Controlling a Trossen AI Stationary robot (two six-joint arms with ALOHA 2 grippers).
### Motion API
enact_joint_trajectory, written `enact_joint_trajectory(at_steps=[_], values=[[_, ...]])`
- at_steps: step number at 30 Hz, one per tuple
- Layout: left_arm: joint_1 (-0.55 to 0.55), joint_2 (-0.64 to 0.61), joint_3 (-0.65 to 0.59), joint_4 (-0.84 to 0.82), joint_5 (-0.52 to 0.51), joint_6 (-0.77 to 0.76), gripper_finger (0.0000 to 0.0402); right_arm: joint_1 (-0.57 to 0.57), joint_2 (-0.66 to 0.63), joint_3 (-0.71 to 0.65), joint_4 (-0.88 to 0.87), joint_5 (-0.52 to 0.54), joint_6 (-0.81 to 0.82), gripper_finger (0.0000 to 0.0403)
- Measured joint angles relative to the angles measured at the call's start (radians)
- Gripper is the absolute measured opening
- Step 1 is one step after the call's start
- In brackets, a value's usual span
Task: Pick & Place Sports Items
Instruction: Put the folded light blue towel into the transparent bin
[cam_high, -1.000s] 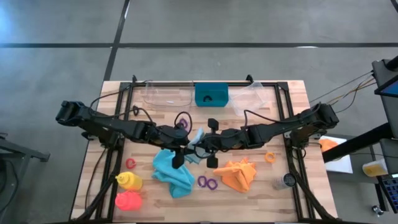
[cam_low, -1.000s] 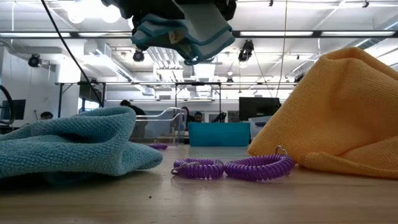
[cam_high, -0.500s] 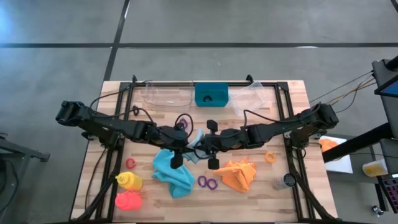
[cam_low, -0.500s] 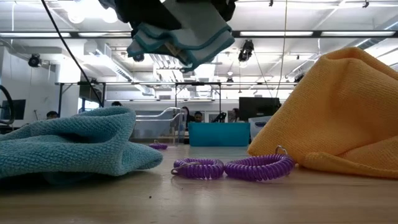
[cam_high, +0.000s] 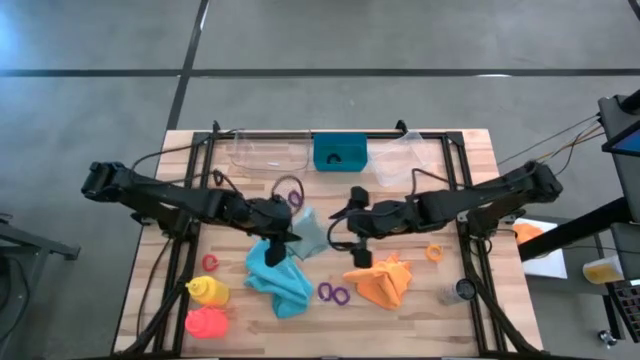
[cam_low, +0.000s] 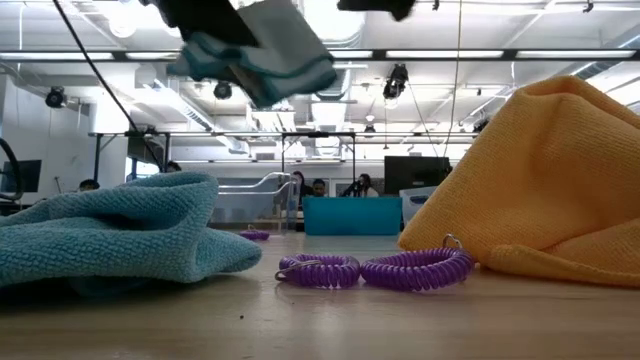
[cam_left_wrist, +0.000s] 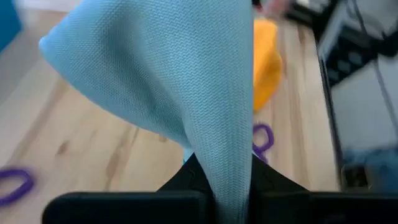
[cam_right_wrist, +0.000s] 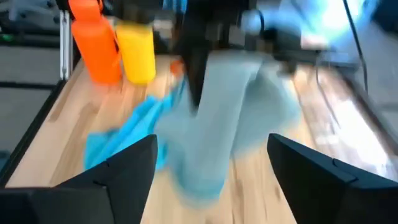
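In the low view the left gripper (cam_high: 283, 240) is cut off by the frame; only the pale blue cloth (cam_high: 310, 233) it pinches shows clearly, hanging above mid-table over the teal cloth (cam_high: 277, 278). To its right, the right gripper (cam_high: 361, 226) stands spread wide, holding nothing, just clear of that cloth.

Bin (cam_high: 340, 152) at table's (cam_high: 470, 160) far edge, trays (cam_high: 268, 152) either side, bottles (cam_high: 206, 306) near left corner
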Motion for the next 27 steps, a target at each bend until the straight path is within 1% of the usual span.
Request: enact_joint_trajectory(at_steps=[3, 5, 7, 9, 13, 15, 18, 22, 27], values=[[0.041, -0.062, 0.037, -0.086, -0.061, -0.072, 0.0028, 0.015, -0.041, -0.014, -0.079, 0.004, 0.069, 0.031], [0.084, -0.098, 0.043, -0.091, -0.069, -0.081, 0.0028, 0.03, -0.063, -0.035, -0.09, 0.01, 0.099, 0.031], [0.146, -0.129, 0.043, -0.095, -0.065, -0.091, 0.0028, 0.048, -0.083, -0.066, -0.079, 0.022, 0.109, 0.031], [0.237, -0.15, 0.042, -0.108, -0.054, -0.107, 0.0028, 0.063, -0.099, -0.096, -0.058, 0.033, 0.111, 0.0311], [0.48, -0.14, 0.039, -0.114, 0.028, -0.198, 0.0028, 0.08, -0.122, -0.16, 0.001, 0.051, 0.113, 0.0311], [0.591, -0.118, 0.03, -0.08, 0.081, -0.222, 0.0028, 0.08, -0.134, -0.18, 0.014, 0.051, 0.113, 0.0311], [0.723, -0.075, 0.026, -0.064, 0.154, -0.227, 0.0028, 0.082, -0.149, -0.21, 0.035, 0.053, 0.114, 0.0311], [0.82, -0.029, 0.026, -0.028, 0.236, -0.226, 0.0028, 0.081, -0.155, -0.233, 0.053, 0.053, 0.113, 0.0311], [0.89, 0.003, 0.026, -0.021, 0.259, -0.227, 0.0028, 0.082, -0.152, -0.235, 0.056, 0.053, 0.113, 0.0311]])
